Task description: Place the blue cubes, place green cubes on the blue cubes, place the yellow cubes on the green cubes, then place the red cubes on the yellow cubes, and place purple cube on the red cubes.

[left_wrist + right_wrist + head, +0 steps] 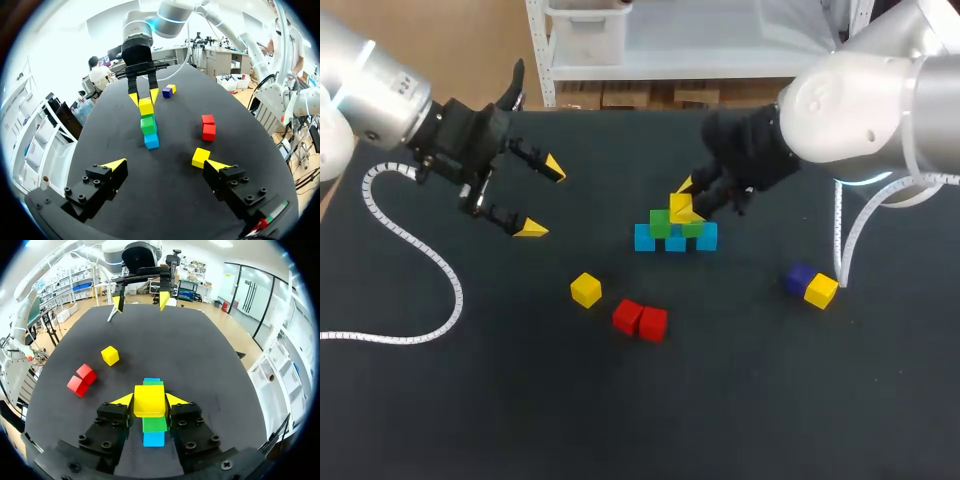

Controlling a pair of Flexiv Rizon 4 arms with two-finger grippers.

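Three blue cubes [675,242] stand in a row mid-table with two green cubes [660,224] on top of them. My right gripper [682,203] is shut on a yellow cube [149,400], holding it on or just above the green cubes [154,424]. Its yellow tips press the cube from both sides. My left gripper [540,198] hangs open and empty over the table's left part, well away from the stack. In the left wrist view the stack [148,125] lies ahead of the left gripper [165,165].
A loose yellow cube [585,289] and two red cubes [640,320] lie in front of the stack. A purple cube [799,278] and another yellow cube [821,291] sit together at the right. A white cable [415,250] curls across the left of the table.
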